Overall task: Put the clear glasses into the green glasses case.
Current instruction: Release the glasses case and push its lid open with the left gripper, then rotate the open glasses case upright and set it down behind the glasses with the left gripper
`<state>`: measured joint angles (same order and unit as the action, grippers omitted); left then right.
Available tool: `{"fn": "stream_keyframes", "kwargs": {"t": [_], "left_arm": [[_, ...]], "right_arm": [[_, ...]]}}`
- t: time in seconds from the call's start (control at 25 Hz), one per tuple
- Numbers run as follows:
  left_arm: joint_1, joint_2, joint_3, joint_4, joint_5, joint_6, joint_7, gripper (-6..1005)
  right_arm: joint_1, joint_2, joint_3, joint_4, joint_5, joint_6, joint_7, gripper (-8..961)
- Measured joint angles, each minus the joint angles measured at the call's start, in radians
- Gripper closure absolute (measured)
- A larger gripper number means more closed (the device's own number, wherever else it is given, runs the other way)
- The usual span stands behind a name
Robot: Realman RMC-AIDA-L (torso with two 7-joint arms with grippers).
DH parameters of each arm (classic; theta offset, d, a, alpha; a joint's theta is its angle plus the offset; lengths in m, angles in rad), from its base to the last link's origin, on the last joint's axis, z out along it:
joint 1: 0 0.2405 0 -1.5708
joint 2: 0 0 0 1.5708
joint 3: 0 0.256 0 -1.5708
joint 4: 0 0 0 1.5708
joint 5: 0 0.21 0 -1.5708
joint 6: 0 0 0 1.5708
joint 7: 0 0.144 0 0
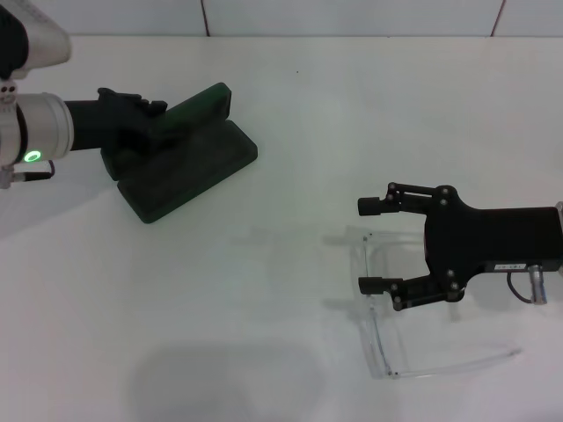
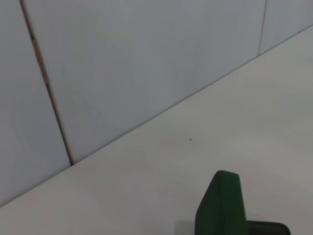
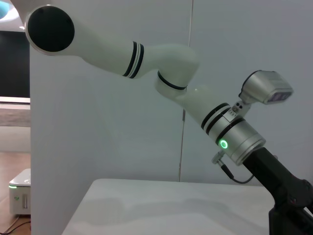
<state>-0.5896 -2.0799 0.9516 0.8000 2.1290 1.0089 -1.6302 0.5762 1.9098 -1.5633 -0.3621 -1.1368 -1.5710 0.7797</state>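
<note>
The green glasses case [image 1: 189, 167] lies open at the back left of the table, its lid [image 1: 198, 105] raised. My left gripper [image 1: 132, 110] is at the lid's left end, touching the case. An edge of the lid [image 2: 222, 203] shows in the left wrist view. The clear glasses [image 1: 376, 338] lie on the table at the front right, with one thin arm [image 1: 466, 360] pointing right. My right gripper [image 1: 369, 246] hovers over the glasses' far half. It is open, its fingers spread wide with nothing between them.
A white table [image 1: 281, 220] runs back to a tiled wall [image 1: 352, 16]. The right wrist view shows the left arm [image 3: 230, 132] reaching in over the table [image 3: 171, 205], with a small white device [image 3: 19, 196] on the floor beyond.
</note>
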Motion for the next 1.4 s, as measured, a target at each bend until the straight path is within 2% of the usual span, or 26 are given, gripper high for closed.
{"fn": "stream_keyframes", "kwargs": {"t": [0.12, 0.36, 0.56, 0.72, 0.76, 0.8, 0.84, 0.96, 1.2, 1.4], "left_arm": [[0.002, -0.001, 0.0, 0.0, 0.004, -0.01, 0.0, 403], [0.011, -0.001, 0.003, 0.024, 0.005, -0.007, 0.0, 644], [0.013, -0.002, 0.004, 0.046, 0.005, 0.007, 0.001, 794], [0.033, -0.006, 0.052, 0.13, -0.025, 0.094, 0.027, 790], [0.044, -0.006, 0.086, 0.16, -0.046, 0.12, 0.041, 789], [0.064, -0.006, 0.157, 0.209, -0.085, 0.153, 0.062, 788], [0.064, -0.006, 0.157, 0.209, -0.085, 0.153, 0.062, 787], [0.079, -0.006, 0.271, 0.266, -0.125, 0.193, 0.086, 784], [0.06, -0.009, 0.414, 0.299, -0.135, 0.196, 0.094, 778], [0.025, -0.011, 0.459, 0.297, -0.136, 0.151, 0.094, 773]], "right_arm": [[0.001, 0.0, 0.0, 0.0, -0.001, -0.001, 0.0, 86], [0.001, -0.002, 0.0, 0.0, -0.009, -0.004, -0.001, 87], [-0.008, -0.018, 0.0, -0.01, -0.036, -0.053, -0.015, 87], [-0.013, -0.041, 0.0, -0.009, -0.092, -0.154, -0.04, 87], [-0.013, -0.043, 0.0, -0.009, -0.113, -0.175, -0.042, 87], [-0.013, -0.046, 0.001, -0.01, -0.132, -0.193, -0.043, 87], [-0.013, -0.047, 0.0, -0.01, -0.158, -0.215, -0.043, 88], [-0.009, -0.048, 0.0, -0.012, -0.224, -0.273, -0.044, 88], [-0.018, -0.026, -0.001, -0.012, -0.303, -0.3, -0.095, 88], [-0.027, -0.006, -0.005, -0.012, -0.348, -0.294, -0.155, 88]]}}
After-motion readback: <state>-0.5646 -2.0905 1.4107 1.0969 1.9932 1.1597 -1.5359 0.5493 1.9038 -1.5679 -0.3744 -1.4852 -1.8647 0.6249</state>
